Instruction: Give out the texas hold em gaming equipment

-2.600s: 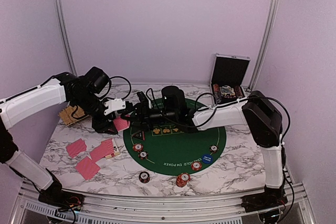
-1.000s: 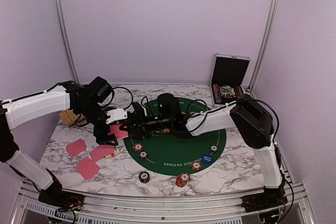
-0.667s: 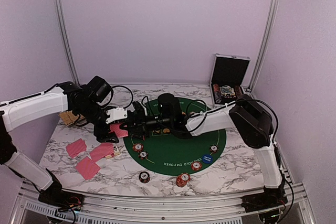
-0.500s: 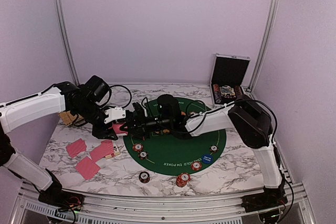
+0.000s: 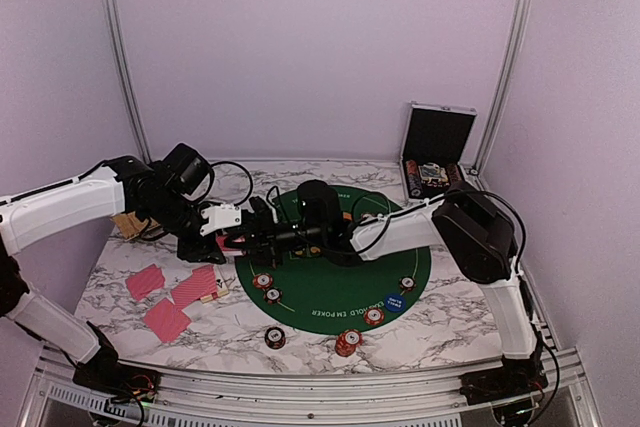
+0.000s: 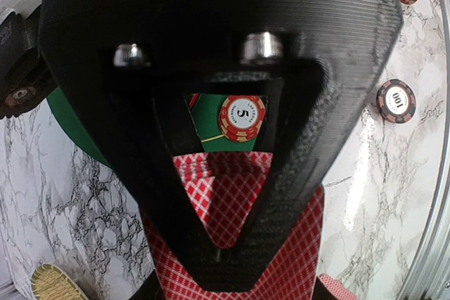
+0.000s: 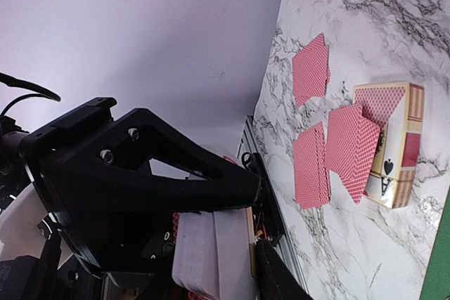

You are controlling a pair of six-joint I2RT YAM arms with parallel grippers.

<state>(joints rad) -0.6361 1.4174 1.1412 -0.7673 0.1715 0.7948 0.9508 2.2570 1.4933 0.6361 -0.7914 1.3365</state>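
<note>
Just off the left rim of the green mat [image 5: 330, 292], your two arms meet low over the counter [image 5: 450, 317]. Your left fingers [image 6: 295, 173] are closed on a pack of cards [image 6: 232, 194], holding it flat with its checked back up. That looks deliberate: one arm steadies the pack so the other can draw a card off it. Your right fingers [image 7: 176, 173] reach across the mat and straddle the pack's white edge. They are only a narrow way apart, and you cannot tell from these views whether they are pressing on a card or merely around the pack.

Left of the mat and nearer you, the dealt cards [image 5: 165, 319] lie face down beside the card box [image 7: 394, 142], so this looks like mid-deal.

Mind your room. Two stacks of chips [image 5: 262, 281] sit on the mat's near-left rim, right under the handover, so a low sweep toward you could knock them. More bare counter lies left of the mat between the dealt cards and the straw basket [image 5: 128, 219]. Draw the card out level and away from the left arm, since the wrists are close together.
</note>
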